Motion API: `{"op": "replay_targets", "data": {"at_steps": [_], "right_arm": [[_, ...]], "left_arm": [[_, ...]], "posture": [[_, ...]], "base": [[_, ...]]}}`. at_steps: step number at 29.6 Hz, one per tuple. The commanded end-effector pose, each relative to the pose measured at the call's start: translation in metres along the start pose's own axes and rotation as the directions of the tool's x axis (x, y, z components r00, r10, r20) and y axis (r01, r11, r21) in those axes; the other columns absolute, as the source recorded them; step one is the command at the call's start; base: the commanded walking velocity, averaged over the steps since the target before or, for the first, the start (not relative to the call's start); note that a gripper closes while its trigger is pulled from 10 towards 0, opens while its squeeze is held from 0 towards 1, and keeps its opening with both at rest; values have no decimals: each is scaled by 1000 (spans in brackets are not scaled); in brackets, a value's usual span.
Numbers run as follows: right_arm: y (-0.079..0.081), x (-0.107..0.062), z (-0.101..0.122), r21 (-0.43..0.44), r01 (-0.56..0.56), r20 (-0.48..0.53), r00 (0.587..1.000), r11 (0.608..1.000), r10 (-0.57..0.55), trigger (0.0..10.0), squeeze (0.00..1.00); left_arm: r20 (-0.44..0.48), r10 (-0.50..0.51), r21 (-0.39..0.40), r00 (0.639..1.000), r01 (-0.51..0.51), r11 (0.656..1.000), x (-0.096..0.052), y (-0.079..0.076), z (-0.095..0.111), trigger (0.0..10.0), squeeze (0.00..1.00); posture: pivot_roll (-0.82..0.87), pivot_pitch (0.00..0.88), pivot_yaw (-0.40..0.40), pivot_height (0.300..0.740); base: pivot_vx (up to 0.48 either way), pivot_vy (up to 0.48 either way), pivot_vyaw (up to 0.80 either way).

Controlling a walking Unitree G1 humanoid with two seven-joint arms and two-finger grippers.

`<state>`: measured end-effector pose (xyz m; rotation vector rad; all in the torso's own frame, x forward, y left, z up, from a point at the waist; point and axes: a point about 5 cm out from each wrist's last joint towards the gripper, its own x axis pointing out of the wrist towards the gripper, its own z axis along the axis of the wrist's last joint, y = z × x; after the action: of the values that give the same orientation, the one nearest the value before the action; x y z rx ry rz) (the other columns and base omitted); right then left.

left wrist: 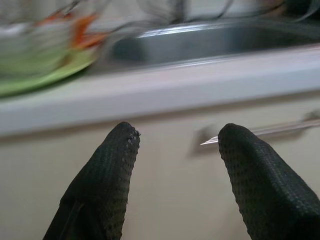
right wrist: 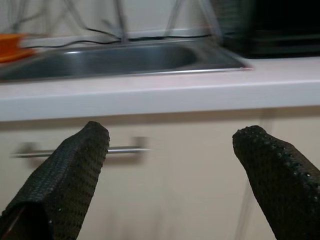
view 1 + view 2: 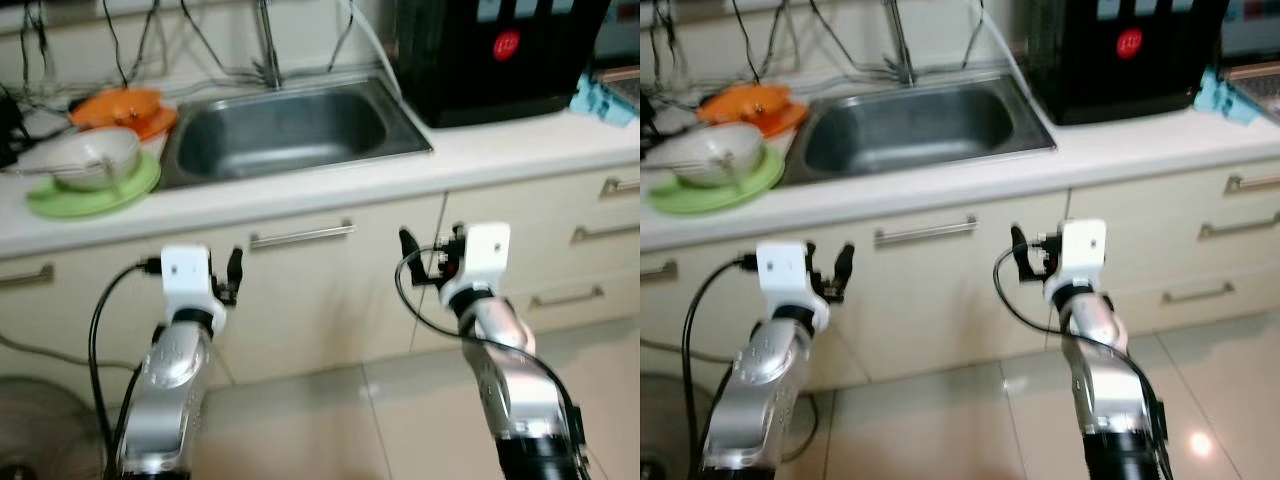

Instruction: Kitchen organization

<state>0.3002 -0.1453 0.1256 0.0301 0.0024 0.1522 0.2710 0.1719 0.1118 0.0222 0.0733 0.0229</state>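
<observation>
Where it stands: the robot faces a pale counter point(image 3: 480, 150) with a steel sink point(image 3: 285, 130) set in it, cabinet fronts below.
Dishes: at about 9 o'clock from the sink, a white bowl point(image 3: 92, 155) sits on a green plate point(image 3: 95, 195), with an orange plate point(image 3: 125, 108) just behind them; these look like the things to be tidied.
Left gripper point(image 3: 224, 277): raised in front of the cabinet, below the counter edge, fingers spread apart and holding nothing; the left wrist view shows both fingertips point(image 1: 117, 160) with the cabinet face between them.
Right gripper point(image 3: 425, 255): also up before the cabinet, under the sink's right end, fingers wide apart and empty.
Key relation: the bowl and plates lie up and away at roughly 11 o'clock from the left fingers, on the counter; the left arm is clearly the nearer one.
Long axis: the stack is round and flat, so no strong axis; the bowl's rim faces up.
Handle: a bar handle point(image 3: 300, 236) runs level between the two grippers.
Other: a black appliance point(image 3: 500, 50) stands at 2 o'clock from the sink, a blue cloth point(image 3: 603, 98) beside it.
Judgement: nothing grasped yet; the approach is not finished.
</observation>
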Motion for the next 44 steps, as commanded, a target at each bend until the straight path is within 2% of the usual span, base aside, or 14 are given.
{"op": "replay_targets", "data": {"at_steps": [1, 3, 12, 17, 20, 29, 30, 34, 44], "right_arm": [[3, 2, 5, -18, -3, 22, 1000, 1000, 4, 10000, 0], [1, 1, 4, -34, 19, 14, 1000, 999, -19, 10000, 0], [4, 1, 4, -36, -18, 12, 1000, 999, 18, 10000, 0], [7, 2, 5, -49, -46, 17, 999, 998, 47, 10000, 0], [9, 2, 5, -51, -58, 20, 998, 997, 59, 10000, 0], [13, 4, 12, -96, -79, 67, 994, 992, 86, 10000, 0], [16, 3, 21, -134, -86, 112, 989, 987, 101, 10000, 0], [19, 4, 32, -158, -95, 156, 981, 983, 119, 10000, 0], [18, 6, 32, -159, -94, 159, 980, 983, 120, 10000, 0]], "left_arm": [[1, 19, 2, 1000, -19, 1000, 1, 3, 2, 10000, 0], [14, 7, 10, 1000, -7, 1000, 0, 1, 3, 10000, 0], [12, 4, -7, 1000, -4, 1000, 2, 1, 3, 10000, 0], [35, -35, -3, 999, 35, 999, 3, -5, 7, 10000, 0], [48, -28, -26, 998, 29, 999, 4, -2, 9, 10000, 0], [81, -33, 0, 996, 33, 999, 4, -2, 14, 10000, 0], [109, -30, 13, 994, 29, 1000, 5, -1, 21, 10000, 0], [140, -38, 11, 989, 37, 999, 6, -3, 28, 10000, 0], [133, -44, 3, 990, 44, 999, 5, -6, 25, 10000, 0]], "posture": [[-60, 0, 102, 740], [-60, 0, 102, 740], [-68, 0, 99, 740], [-66, 0, 96, 740], [-62, 0, 96, 740], [-60, 0, 99, 740], [-62, 0, 98, 740], [-64, 0, 97, 740], [-65, 0, 95, 740]], "base": [[0, 0, 0], [0, 0, 0], [0, 0, 0], [0, 0, 0], [84, 0, 0], [397, 0, 0], [458, 0, 0], [458, 0, 0], [476, 0, 0]]}}
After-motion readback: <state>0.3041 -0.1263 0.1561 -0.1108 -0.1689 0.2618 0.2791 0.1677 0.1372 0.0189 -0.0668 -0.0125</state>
